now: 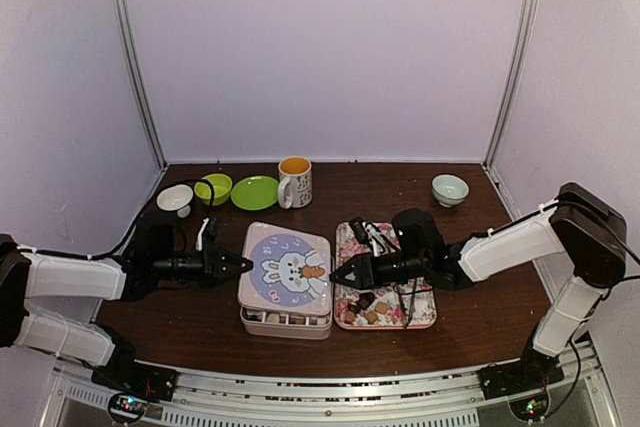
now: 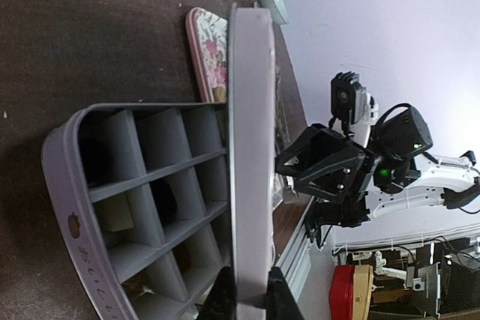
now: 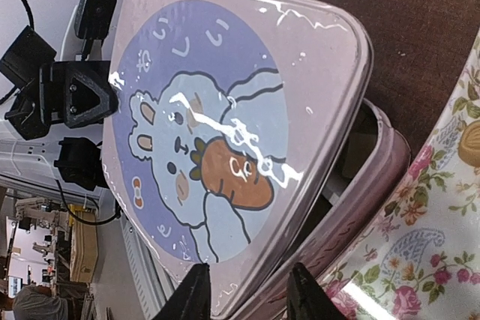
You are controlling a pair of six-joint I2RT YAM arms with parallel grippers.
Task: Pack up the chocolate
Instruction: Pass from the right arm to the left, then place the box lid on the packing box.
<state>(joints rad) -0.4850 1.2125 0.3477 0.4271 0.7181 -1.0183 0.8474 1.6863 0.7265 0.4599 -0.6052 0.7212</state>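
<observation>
While the lid (image 1: 285, 265) with its rabbit-and-carrot picture is held up off the lavender tin box (image 1: 285, 325), most of the chocolate (image 1: 368, 305) is seen on a pink floral tray (image 1: 428, 315) set just to the right of the box. Brown, tan and cream pieces are scattered over the tray's near half (none of them is touched by either arm). With the lid raised, the box's grid of compartments is laid bare. A few small light and dark pieces are seen in the row along its near wall. In the left wrist view the other cells are fairly well lit, and dark pieces can be made out in some of them.

Behind the box a mug (image 1: 295, 183) with an orange interior is placed. A green plate (image 1: 255, 192), a green bowl (image 1: 213, 188) and a white bowl (image 1: 175, 199) are ranged behind the box and to its left. A pale bowl (image 1: 450, 188) is set well apart, behind the box and to its right.

The left gripper (image 1: 243, 266) is positioned at the left of the box, and its fingers (image 2: 222, 301) are closed narrowly on the lid's left rim, one on each face. The right gripper (image 1: 338, 274) is placed at the lid's right edge, above the gap between box and tray. Its fingers (image 3: 196, 294) are parted to a middling width with the lid's rim between them, but whether the rim is actually pinched cannot be told.
</observation>
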